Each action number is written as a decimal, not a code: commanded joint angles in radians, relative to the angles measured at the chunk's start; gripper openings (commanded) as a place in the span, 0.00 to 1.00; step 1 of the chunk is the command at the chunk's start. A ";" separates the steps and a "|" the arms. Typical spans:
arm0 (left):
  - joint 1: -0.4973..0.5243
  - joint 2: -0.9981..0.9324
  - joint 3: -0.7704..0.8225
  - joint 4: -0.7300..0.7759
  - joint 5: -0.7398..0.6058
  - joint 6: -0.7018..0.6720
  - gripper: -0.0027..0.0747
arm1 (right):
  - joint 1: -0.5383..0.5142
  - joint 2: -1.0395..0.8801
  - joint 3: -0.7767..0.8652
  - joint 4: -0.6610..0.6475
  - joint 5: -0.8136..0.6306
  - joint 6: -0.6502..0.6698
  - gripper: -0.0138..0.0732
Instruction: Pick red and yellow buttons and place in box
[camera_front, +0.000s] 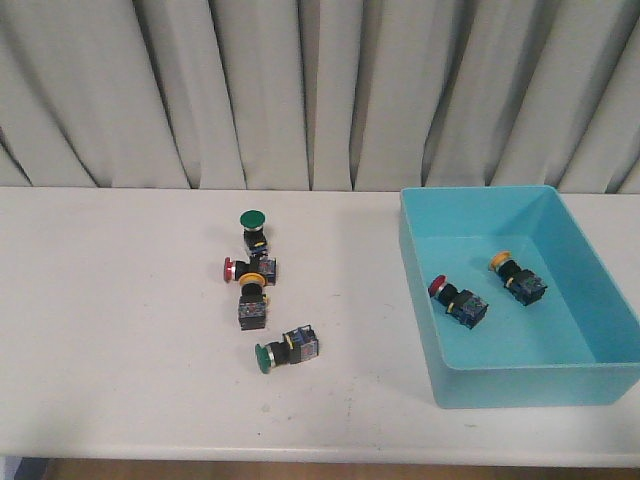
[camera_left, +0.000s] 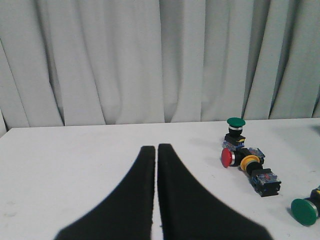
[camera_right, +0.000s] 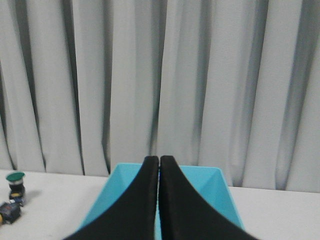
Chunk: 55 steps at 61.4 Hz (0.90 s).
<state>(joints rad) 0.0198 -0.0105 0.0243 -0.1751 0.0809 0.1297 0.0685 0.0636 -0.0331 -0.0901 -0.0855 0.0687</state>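
Table: my white tabletop (camera_front: 120, 340).
Right side: turquoise box (camera_front: 520, 385).
Middle: red button (camera_front: 232, 269), yellow button (camera_front: 252, 300), two green buttons (camera_front: 252, 222) (camera_front: 280, 350).

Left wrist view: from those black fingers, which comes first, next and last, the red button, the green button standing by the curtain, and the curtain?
Measured from the left gripper, whose fingers are shut with nothing between them:
1. The red button, lying on its side on the table in the cluster.
2. The upright green button, just behind that cluster.
3. The curtain, beyond the table's far edge.
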 joint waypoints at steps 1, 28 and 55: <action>0.001 -0.015 0.031 -0.011 -0.074 -0.002 0.03 | 0.000 -0.037 0.029 0.005 -0.063 -0.043 0.15; 0.001 -0.015 0.031 -0.011 -0.074 -0.002 0.03 | 0.000 -0.082 0.064 0.031 0.012 -0.042 0.15; 0.001 -0.015 0.031 -0.011 -0.074 -0.002 0.03 | 0.000 -0.082 0.064 0.031 0.012 -0.043 0.15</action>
<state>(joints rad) 0.0198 -0.0105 0.0243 -0.1751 0.0801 0.1297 0.0685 -0.0115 0.0291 -0.0571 0.0000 0.0307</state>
